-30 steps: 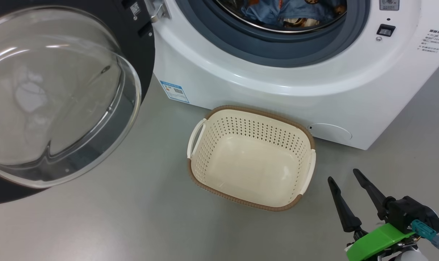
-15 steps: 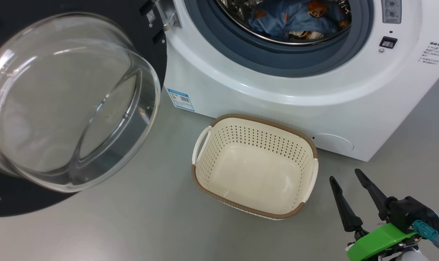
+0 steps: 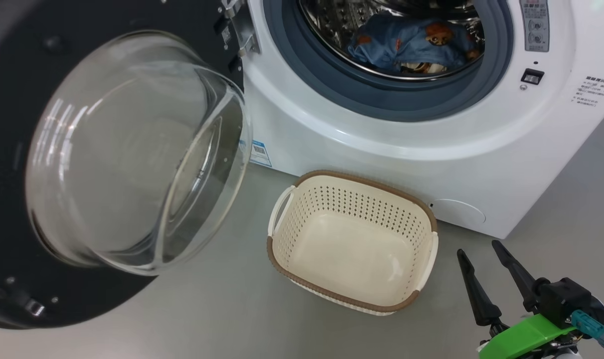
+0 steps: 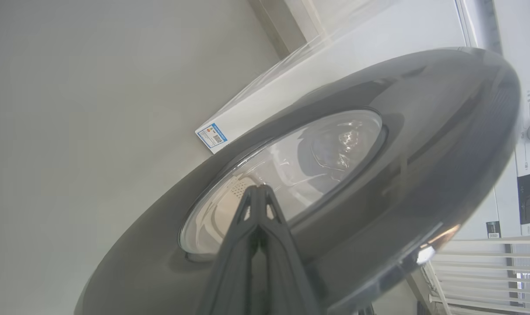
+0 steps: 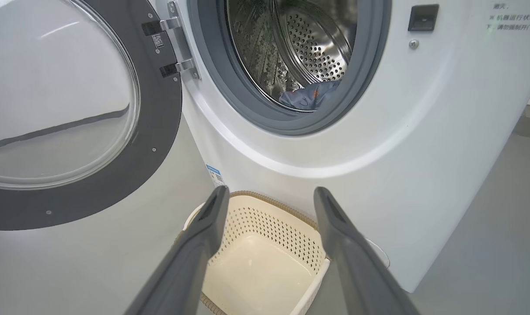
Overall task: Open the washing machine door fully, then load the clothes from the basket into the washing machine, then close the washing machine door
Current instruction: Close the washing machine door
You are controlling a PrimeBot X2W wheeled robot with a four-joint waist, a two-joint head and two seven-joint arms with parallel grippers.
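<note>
You're looking at the washing machine door standing wide open on its hinge at the left of the washing machine. Its clear glass dome is bulging toward your head camera, and the black rim is wrapping around it.

The clothes are lying inside the steel drum, a blue bundle with orange-brown animal faces, sitting low behind the grey gasket.

The basket is sitting on the floor just in front of the machine, below the opening, and its bare cream bottom is showing. A small blue label is peeking out between the door glass and the basket.

Your right gripper is hanging at the lower right of the head view, just beside the basket's right end and apart from it. Its jaws are standing spread wide, gripping nothing, and in the right wrist view they are framing the basket.

Your left gripper is pointing at the outer face of the door, with its tips lying over the lower edge of the glass window. Its jaws are pressed together, with nothing between them. I cannot tell whether the tips are touching the door.
</note>
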